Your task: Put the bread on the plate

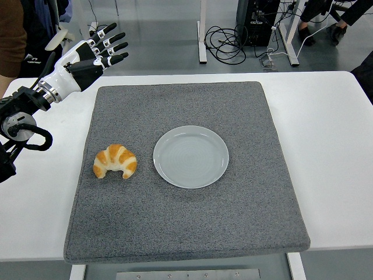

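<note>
A golden croissant (115, 161) lies on the grey mat (192, 233), just left of an empty pale plate (191, 156) at the mat's middle. My left hand (102, 49) hovers above the mat's far left corner, well behind the croissant, with its fingers spread and holding nothing. The black and white left arm (35, 99) comes in from the left edge. No right arm shows in the view.
The mat covers most of the white table (326, 128). A person (17, 29) stands at the top left behind the table. Cables (227, 44) and desk legs fill the floor beyond the far edge.
</note>
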### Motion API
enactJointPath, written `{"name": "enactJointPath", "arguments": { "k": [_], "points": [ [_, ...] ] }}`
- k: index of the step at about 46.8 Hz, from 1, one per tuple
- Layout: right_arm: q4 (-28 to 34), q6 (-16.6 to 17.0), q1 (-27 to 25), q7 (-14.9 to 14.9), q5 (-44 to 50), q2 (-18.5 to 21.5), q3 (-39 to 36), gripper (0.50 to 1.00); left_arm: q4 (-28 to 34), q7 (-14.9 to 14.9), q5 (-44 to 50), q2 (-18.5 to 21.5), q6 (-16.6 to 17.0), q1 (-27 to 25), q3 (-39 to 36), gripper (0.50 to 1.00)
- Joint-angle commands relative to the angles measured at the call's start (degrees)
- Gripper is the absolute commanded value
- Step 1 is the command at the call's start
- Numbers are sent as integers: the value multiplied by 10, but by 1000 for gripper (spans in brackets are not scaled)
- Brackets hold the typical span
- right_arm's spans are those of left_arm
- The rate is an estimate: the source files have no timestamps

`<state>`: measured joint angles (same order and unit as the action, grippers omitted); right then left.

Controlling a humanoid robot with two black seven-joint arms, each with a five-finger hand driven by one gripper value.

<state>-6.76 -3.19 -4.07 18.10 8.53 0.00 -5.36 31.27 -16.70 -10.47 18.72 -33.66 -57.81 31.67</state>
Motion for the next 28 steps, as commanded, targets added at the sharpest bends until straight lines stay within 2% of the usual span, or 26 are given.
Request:
{"name": "enactJointPath", "arguments": {
  "k": [1, 11, 14, 28],
  "points": [
    [0, 0, 0, 0, 0, 0, 0, 1000, 0, 1, -1, 1, 0, -2, -4, 969],
    [0, 0, 0, 0, 0, 0, 0, 1000, 4, 8, -13, 11, -1, -15, -6, 969],
    [0, 0, -1, 0, 0, 0, 0, 1000, 5, 8, -22, 25, -1, -22, -13, 969],
    [0, 0, 0, 0, 0, 0, 0, 1000, 20, 8, -32, 79, -4, -99, -129, 969]
  ]
}}
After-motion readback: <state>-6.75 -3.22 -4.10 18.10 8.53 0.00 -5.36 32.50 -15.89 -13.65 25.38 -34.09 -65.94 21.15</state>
